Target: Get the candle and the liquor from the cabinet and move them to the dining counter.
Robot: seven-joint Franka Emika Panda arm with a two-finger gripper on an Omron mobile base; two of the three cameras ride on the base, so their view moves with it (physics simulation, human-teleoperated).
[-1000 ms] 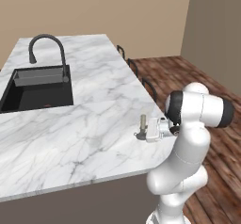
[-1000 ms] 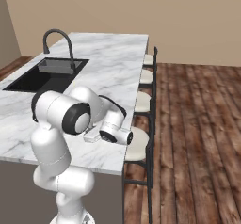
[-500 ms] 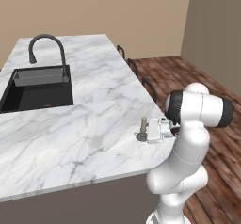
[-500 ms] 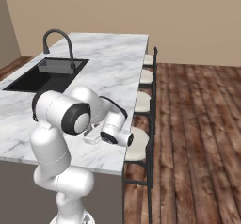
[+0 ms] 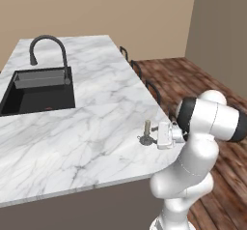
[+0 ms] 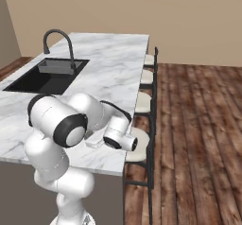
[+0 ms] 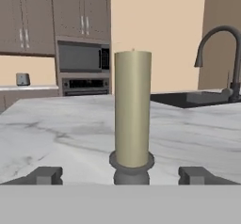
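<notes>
The candle (image 5: 147,129) is cream-yellow and stands upright in its small grey holder on the dining counter (image 5: 87,127), close to the near right edge. My gripper (image 5: 153,136) is level with it and open. In the hand view the candle (image 7: 132,110) rises dead centre, with the gripper (image 7: 121,176) around its holder. Each of the fingertips (image 7: 44,175) stands well clear of it, with a gap on both sides. The cabinet (image 7: 80,11) with panelled doors hangs on the far wall. The liquor is out of view.
A black sink (image 5: 38,91) with a dark gooseneck tap (image 5: 48,50) sits in the counter's left half. Cream-cushioned stools (image 6: 142,101) line the counter's right side over the wood floor (image 6: 198,125). A microwave and oven (image 7: 84,70) stand below the far cabinets.
The fingers have spread apart and let go of the candle, which now stands free on the counter. The arm has drawn back a little.
</notes>
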